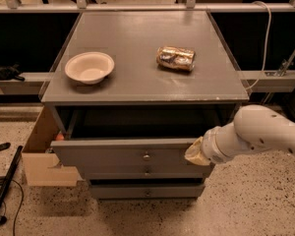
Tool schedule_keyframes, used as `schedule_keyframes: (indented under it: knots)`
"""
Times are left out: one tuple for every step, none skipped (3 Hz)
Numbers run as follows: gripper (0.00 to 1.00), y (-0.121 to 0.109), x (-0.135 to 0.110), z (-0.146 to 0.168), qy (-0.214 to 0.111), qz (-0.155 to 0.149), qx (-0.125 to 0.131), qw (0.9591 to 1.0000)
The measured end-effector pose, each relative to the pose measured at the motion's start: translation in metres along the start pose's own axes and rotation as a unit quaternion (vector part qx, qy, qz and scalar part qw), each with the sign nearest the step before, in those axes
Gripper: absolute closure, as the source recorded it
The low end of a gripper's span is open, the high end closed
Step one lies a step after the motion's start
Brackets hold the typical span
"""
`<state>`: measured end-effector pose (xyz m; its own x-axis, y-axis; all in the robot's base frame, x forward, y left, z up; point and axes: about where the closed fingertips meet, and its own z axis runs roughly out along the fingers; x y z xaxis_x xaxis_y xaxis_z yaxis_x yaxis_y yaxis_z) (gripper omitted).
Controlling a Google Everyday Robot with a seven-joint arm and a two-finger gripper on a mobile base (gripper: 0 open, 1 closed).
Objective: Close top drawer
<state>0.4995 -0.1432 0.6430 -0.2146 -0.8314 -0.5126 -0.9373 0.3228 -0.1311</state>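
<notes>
The big thing here is a grey cabinet (137,38) with a flat top, sitting on a speckled floor. The robot's fat white arm (265,132) reaches in from the right, low down at drawer height.

The top drawer (108,154) is right under the cabinet top and it's pulled out toward me. You can see the dark hollow inside, behind its front panel. Below it are two more grey fronts, stepped further back.

There's a cardboard box (39,156) leaning against the cabinet's left side, with something small and orange just visible by the drawer's left corner.

Up on top, a pale bowl (89,68) sits upright on the left. A crumpled shiny packet (175,58) lies on its side to the right, well apart from the bowl.

The gripper (196,153) is the tan bit at the end of the arm. It's pressed up against the right end of the top drawer's front, and honestly I can't tell whether it's clenched or released.

The smallest thing is the little round metal knob (146,156) at the centre of that drawer front, left of the gripper and not touched by it.
</notes>
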Motion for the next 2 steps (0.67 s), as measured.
schedule_keyframes:
  knots:
    - [0.43, 0.0, -0.0001, 0.0, 0.0, 0.0, 0.0, 1.0]
    - [0.2, 0.001, -0.0068, -0.0027, -0.008, -0.002, -0.005, 1.0]
